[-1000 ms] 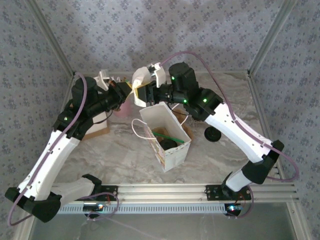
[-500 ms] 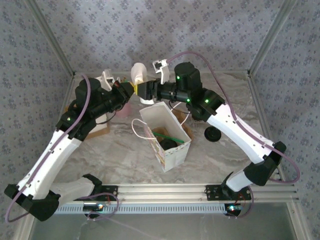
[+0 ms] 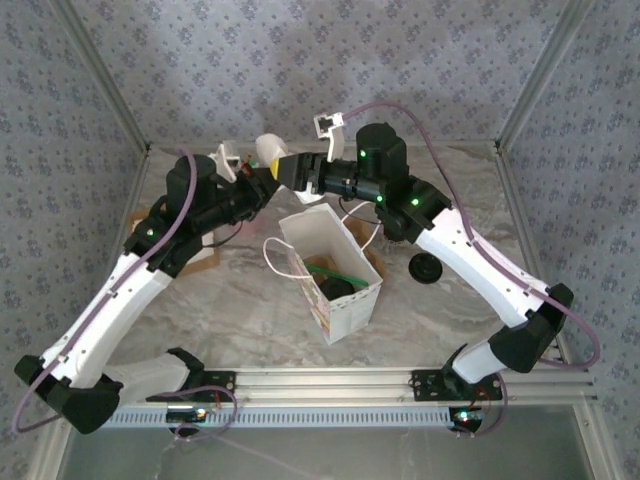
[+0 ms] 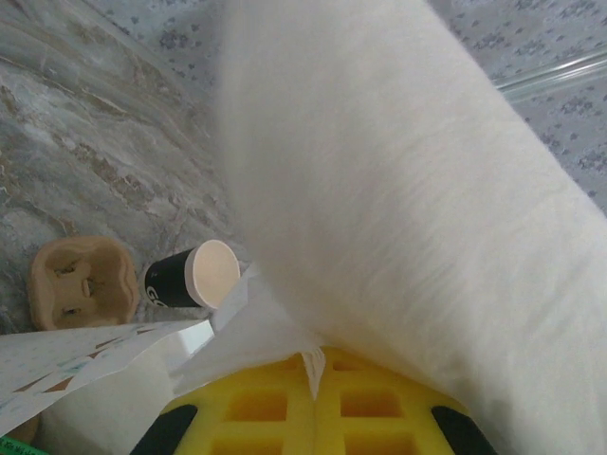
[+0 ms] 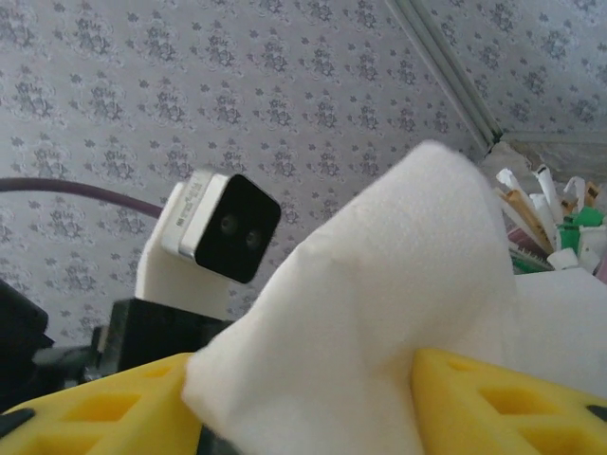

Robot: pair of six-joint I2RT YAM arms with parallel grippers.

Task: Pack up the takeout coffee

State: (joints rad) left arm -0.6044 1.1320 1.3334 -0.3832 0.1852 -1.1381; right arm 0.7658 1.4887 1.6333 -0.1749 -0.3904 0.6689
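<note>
Behind the bag [image 3: 350, 305], left gripper [image 4: 313, 403] now pinching napkin [image 3: 268, 150], right gripper [image 5: 308, 403] loosened

The bench [image 3: 250, 320] is gray and white like marble. A white paper bag [image 3: 350, 305] stands open in the middle of it. A round black lid [image 3: 425, 267] lies flat to the right of the bag — near, not touching. Close by the bag are an upright dark cup [image 4: 185, 278] and a tan paper tray [image 4: 78, 282] — side by side.

Left arm [image 3: 120, 300], right arm [image 3: 470, 255] raised — left jaws closed, right jaws parted.
</note>
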